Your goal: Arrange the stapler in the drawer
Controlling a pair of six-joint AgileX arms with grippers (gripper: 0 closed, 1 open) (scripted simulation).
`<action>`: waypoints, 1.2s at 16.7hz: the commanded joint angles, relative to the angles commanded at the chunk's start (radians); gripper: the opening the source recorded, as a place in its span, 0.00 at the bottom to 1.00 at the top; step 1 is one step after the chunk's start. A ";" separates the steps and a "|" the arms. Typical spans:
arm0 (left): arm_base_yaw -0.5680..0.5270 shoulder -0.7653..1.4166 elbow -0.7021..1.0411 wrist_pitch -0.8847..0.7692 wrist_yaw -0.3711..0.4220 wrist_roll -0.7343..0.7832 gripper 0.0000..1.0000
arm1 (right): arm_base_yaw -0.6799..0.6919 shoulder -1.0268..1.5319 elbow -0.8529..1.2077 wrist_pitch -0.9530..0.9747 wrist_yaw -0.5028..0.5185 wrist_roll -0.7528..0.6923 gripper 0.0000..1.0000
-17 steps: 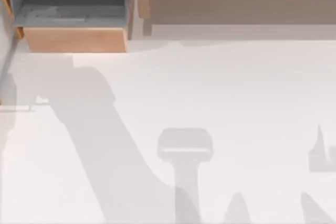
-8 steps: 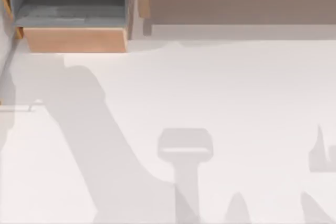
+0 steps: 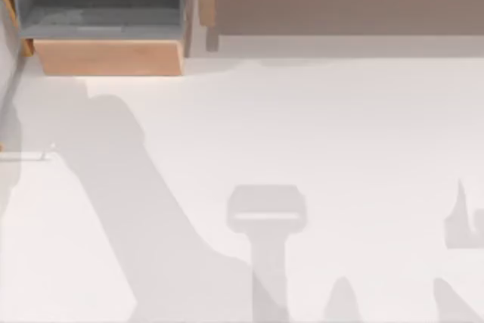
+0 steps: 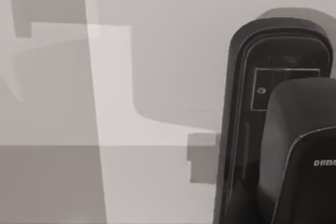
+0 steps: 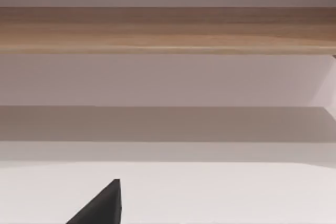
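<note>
The drawer [image 3: 110,57] stands pulled out at the table's back left, with a tan wooden front panel and a grey inside. The floor I can see holds no black object. The black stapler [image 4: 278,124] looms close in the left wrist view, a long bar with a rounded end and small pale print, over a pale surface with shadows. How my left gripper stands to it I cannot tell. In the top view a broad shadow of the left arm [image 3: 113,156] reaches up toward the drawer's front. A black tip of my right gripper [image 5: 102,205] points at the long wooden unit [image 5: 168,30].
The long wooden unit with a grey-brown face [image 3: 340,5] runs along the back right, beside the drawer. Smaller arm shadows lie on the white table [image 3: 340,126] at the front middle and front right. A thin edge line crosses the far left of the table.
The left arm's shadow has slid left across the table, closer to the left end of the drawer front. The shadows at the front middle and right have stayed put.
</note>
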 joint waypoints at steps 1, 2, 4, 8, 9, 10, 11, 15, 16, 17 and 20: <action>0.000 0.000 0.000 0.000 0.000 0.000 0.15 | 0.000 0.000 0.000 0.000 0.000 0.000 1.00; 0.000 0.000 0.000 0.000 0.000 0.000 0.23 | 0.000 0.000 0.000 0.000 0.000 0.000 1.00; 0.000 0.000 0.000 0.000 0.000 0.000 0.38 | 0.000 0.000 0.000 0.000 0.000 0.000 1.00; 0.000 0.000 0.000 0.000 0.000 0.000 0.68 | 0.000 0.000 0.000 0.000 0.000 0.000 1.00; 0.000 0.000 0.000 0.000 0.000 0.000 0.75 | 0.000 0.000 0.000 0.000 0.000 0.000 1.00; 0.000 0.000 0.000 0.000 0.000 0.000 0.83 | 0.000 0.000 0.000 0.000 0.000 0.000 1.00; 0.000 0.000 0.000 0.000 0.000 0.000 0.90 | 0.000 0.000 0.000 0.000 0.000 0.000 1.00; 0.000 0.000 0.000 0.000 0.000 0.000 1.00 | 0.000 0.000 0.000 0.000 0.000 0.000 1.00; 0.000 0.000 0.000 0.000 0.000 0.000 1.00 | 0.000 0.000 0.000 0.000 0.000 0.000 1.00; 0.000 0.000 0.000 0.000 0.000 0.000 1.00 | 0.000 0.000 0.000 0.000 0.000 0.000 1.00; 0.000 0.000 0.000 0.000 0.000 0.000 1.00 | 0.000 0.000 0.000 0.000 0.000 0.000 1.00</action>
